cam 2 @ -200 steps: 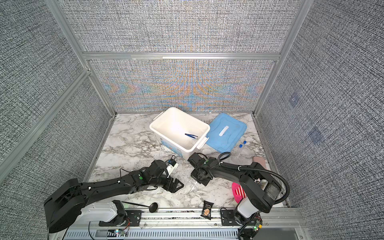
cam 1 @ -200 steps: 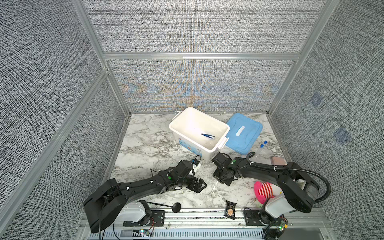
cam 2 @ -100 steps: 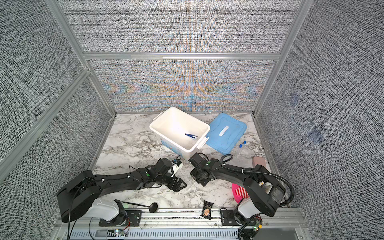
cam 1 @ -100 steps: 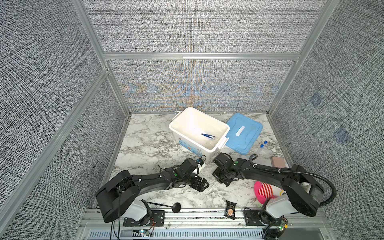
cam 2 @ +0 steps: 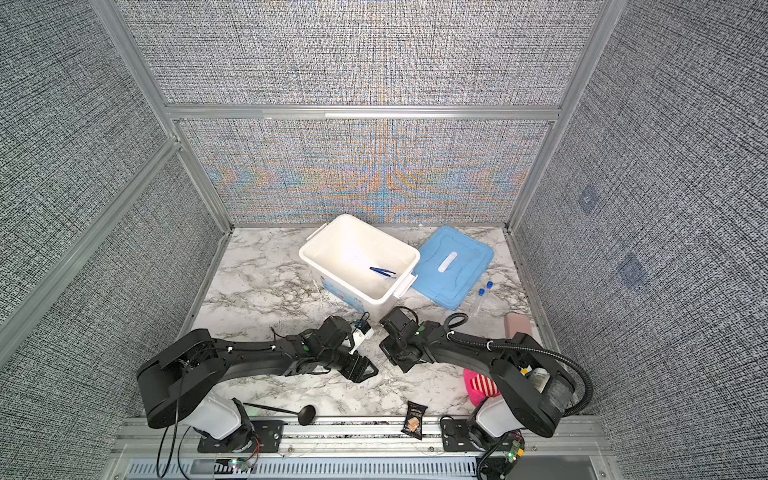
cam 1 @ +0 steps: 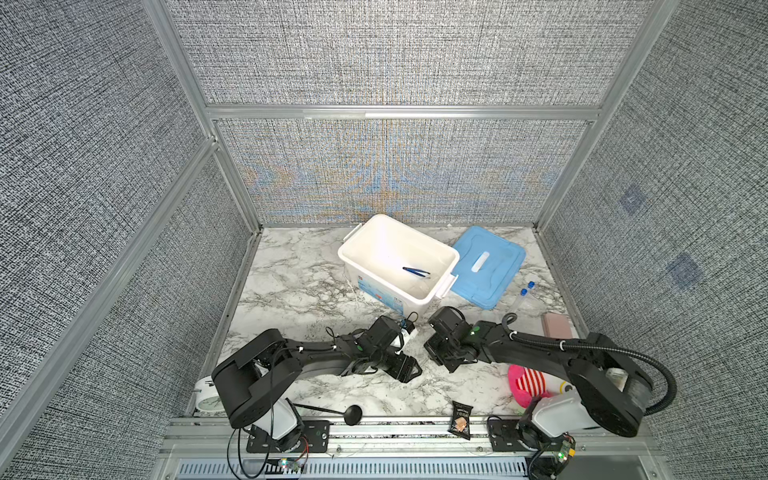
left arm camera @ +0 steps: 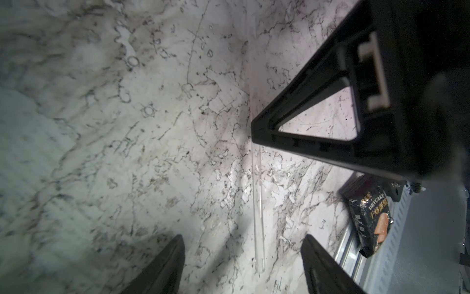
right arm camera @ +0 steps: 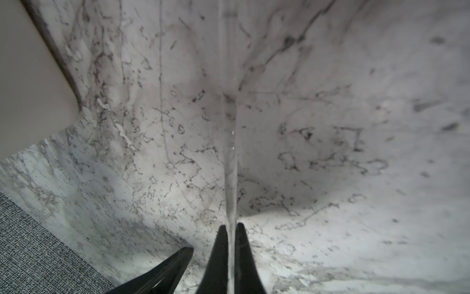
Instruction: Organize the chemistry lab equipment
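A long thin clear-white stick (right arm camera: 230, 152) is clamped between the tips of my shut right gripper (right arm camera: 231, 225), low over the marble table (cam 1: 299, 291). In the left wrist view the stick (left arm camera: 258, 203) runs on between the spread tips of my open left gripper (left arm camera: 243, 236), touching neither. In both top views the left gripper (cam 1: 409, 370) (cam 2: 361, 370) faces the right gripper (cam 1: 442, 365) (cam 2: 401, 363) at front centre. Dark blue tweezers (cam 1: 415, 271) lie in the white bin (cam 1: 353, 257). Two clear blue-capped tubes (cam 1: 524, 296) lie at the right.
A blue lid (cam 1: 486, 270) lies right of the bin. A pink block (cam 1: 557, 326) and a pink striped plush (cam 1: 528, 384) sit at the right, the block behind the right arm, the plush in front of its forearm. A black snack packet (cam 1: 460, 419) and a black ladle-like tool (cam 1: 332, 411) lie on the front rail.
My left gripper has slid a little to the right, closer to the right gripper, and its jaws have narrowed somewhat. The right gripper has stayed shut on the stick, almost still.
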You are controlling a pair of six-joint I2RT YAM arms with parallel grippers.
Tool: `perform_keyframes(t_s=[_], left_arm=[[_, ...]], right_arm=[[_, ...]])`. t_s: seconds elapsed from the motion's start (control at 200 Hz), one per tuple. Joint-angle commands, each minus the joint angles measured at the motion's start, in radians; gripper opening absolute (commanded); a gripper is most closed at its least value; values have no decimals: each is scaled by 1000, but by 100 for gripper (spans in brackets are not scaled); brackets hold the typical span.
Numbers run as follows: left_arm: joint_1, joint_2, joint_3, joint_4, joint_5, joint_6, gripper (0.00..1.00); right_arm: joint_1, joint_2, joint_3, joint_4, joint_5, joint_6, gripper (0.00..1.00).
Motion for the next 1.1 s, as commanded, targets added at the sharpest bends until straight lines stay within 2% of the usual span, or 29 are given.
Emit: perform_keyframes(t_s=[0.0, 0.22, 0.34, 0.495, 0.6, 0.77, 0.94, 1.025, 1.09], left_arm=[[-1, 8, 0, 2, 15, 7, 72], [-2, -9, -13, 0, -13, 3, 66], [0, -36, -25, -21, -74, -7, 66], [0, -36, -16, -62, -111, -10, 66], [-1, -21, 0, -98, -135, -7, 66], [0, -29, 19, -180, -214, 10, 64], [-1, -22, 62, -298, -270, 68, 58], [-8, -21, 97, -366, -281, 97, 50], [-22, -13, 123, -411, -299, 110, 49]], right_arm=[[3, 9, 2, 58, -16, 29, 3], [8, 19, 3, 98, -27, 44, 3], [8, -4, 6, 36, 17, 10, 4], [9, -57, 40, -124, 104, -44, 25], [2, -122, 11, -161, 142, -39, 31], [-18, -217, -50, -193, 178, -30, 34], [-36, -294, -71, -219, 212, -35, 35], [-48, -322, -64, -242, 233, -55, 35], [-68, -343, -57, -255, 235, -74, 35]])
